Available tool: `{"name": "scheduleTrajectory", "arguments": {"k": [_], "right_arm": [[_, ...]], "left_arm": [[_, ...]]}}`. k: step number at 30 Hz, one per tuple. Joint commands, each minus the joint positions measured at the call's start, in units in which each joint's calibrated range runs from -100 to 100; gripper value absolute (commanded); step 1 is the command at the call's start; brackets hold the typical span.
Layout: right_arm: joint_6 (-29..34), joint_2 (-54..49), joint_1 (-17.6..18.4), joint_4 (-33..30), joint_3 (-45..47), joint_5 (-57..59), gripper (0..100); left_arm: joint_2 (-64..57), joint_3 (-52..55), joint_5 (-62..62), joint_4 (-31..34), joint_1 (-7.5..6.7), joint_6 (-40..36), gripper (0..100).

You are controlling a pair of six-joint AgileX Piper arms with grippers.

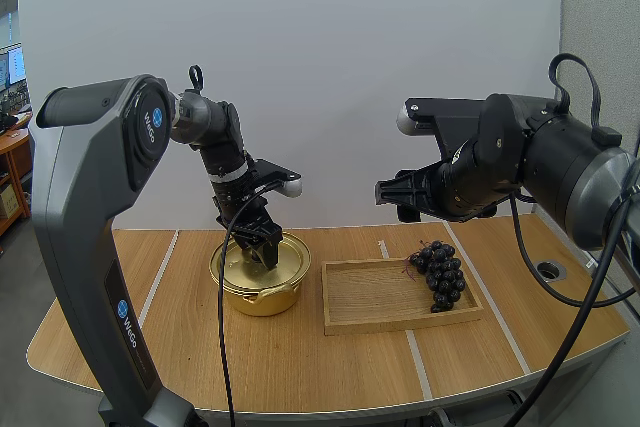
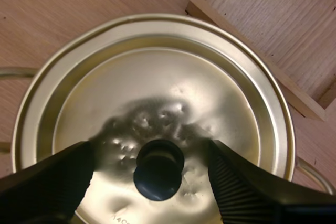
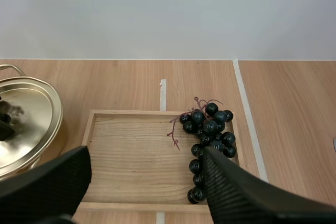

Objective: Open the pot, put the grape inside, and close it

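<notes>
Left fingers apart astride lid knob — right fingers apart, grapes partly hidden

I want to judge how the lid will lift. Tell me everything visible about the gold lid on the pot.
The round gold metal lid is shiny, faintly dimpled near the middle, with a stepped rim and a black round knob at its centre. It sits level and closed on the gold pot, beside the wooden tray. The open left gripper straddles the knob, fingers apart either side, not pinching it.
</notes>
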Motion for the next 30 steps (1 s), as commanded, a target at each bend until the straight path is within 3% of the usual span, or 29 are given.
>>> {"name": "scheduleTrajectory", "arguments": {"k": [1,5,6,10,21,30], "right_arm": [[0.05,-0.21,-0.20,0.10,-0.45,-0.51,100],[0.05,-0.21,-0.20,0.10,-0.45,-0.51,100],[0.05,-0.21,-0.20,0.10,-0.45,-0.51,100],[0.05,-0.21,-0.20,0.10,-0.45,-0.51,100],[0.05,-0.21,-0.20,0.10,-0.45,-0.51,100],[0.05,-0.21,-0.20,0.10,-0.45,-0.51,100]], "left_arm": [[0.19,-0.50,0.80,0.02,-0.24,0.13,100],[0.19,-0.50,1.14,0.02,-0.24,0.13,100],[0.19,-0.50,1.14,0.02,-0.24,0.13,93],[0.06,-0.50,1.14,-0.20,-0.24,0.13,0],[-1.70,-7.22,6.11,-0.41,-0.24,-1.29,0],[-11.96,-17.22,6.11,-0.41,-0.24,-2.47,0]]}}
